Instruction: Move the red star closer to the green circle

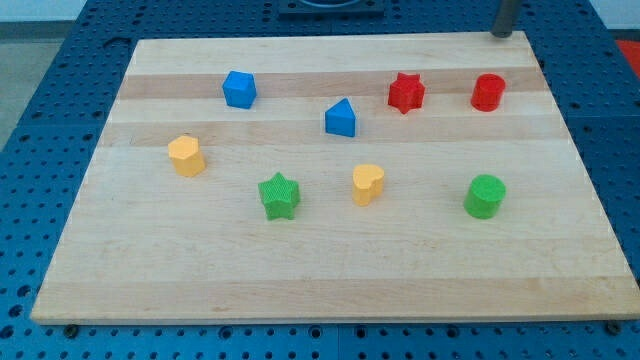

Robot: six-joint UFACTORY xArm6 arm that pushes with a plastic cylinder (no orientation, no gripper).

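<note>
The red star [406, 92] sits on the wooden board [330, 270] toward the view's top right. The green circle [485, 196] stands lower, at the view's right, well below and right of the star. My tip [501, 34] is at the view's top right, at the board's top edge, above and right of the red star and apart from every block.
A red circle [488, 91] stands right of the red star. A blue triangular block [341, 118] and a blue block [239, 89] lie to its left. A yellow heart [367, 184], a green star [279, 195] and a yellow block [186, 155] lie lower.
</note>
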